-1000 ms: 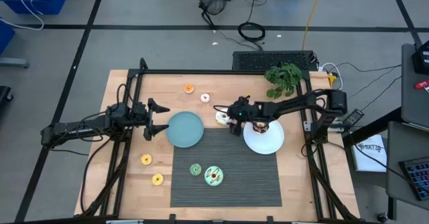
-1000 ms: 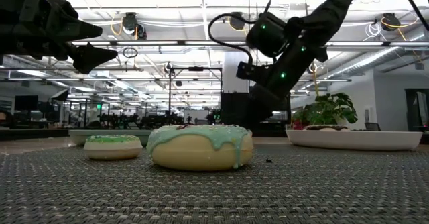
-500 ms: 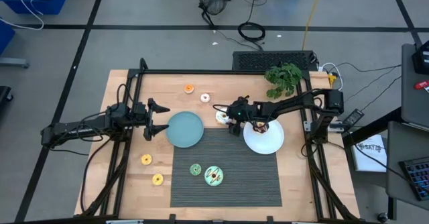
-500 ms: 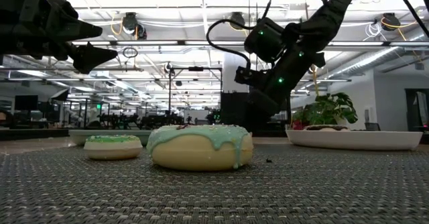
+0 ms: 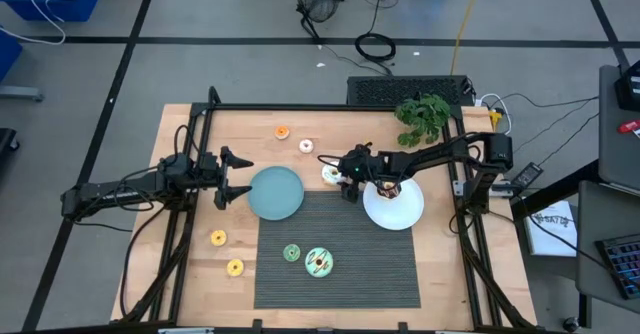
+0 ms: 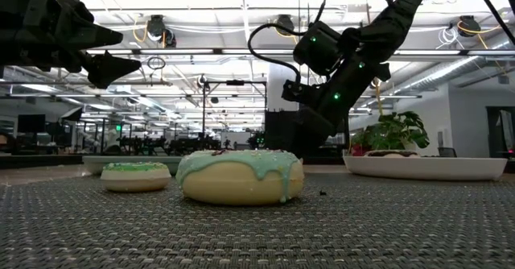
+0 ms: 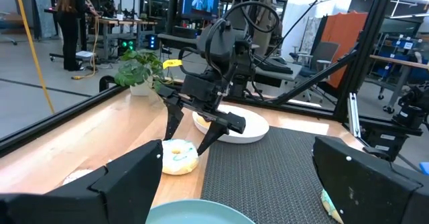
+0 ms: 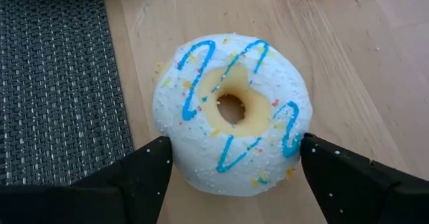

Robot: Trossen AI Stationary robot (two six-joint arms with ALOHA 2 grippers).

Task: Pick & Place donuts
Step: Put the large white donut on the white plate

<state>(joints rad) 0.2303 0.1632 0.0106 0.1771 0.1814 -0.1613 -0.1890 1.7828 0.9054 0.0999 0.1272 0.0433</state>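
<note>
Wooden bench [image 5: 190, 274], dark mat [image 5: 340, 274]. Right claw [image 8: 231, 160] spread wide astride white donut [image 8: 231, 113] on bare wood beside mat. Probably light, firm; best pinched across outer rim. Left claw [image 5: 235, 176] spread, idle by teal plate [image 5: 275, 193].

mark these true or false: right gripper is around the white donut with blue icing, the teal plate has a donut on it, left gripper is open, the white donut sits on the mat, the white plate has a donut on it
1. The right gripper has its fingers on either side of the white donut with blue icing. True; they look open, not yet clamped.
2. The teal plate has a donut on it. False: it shows nothing on it.
3. The left gripper is open. True; it hovers beside the teal plate, holding nothing.
4. The white donut sits on the mat. False: it lies on bare wood just off the mat's edge.
5. The white plate has a donut on it. True: a brown donut shows at its rim, partly under the right arm.
</note>
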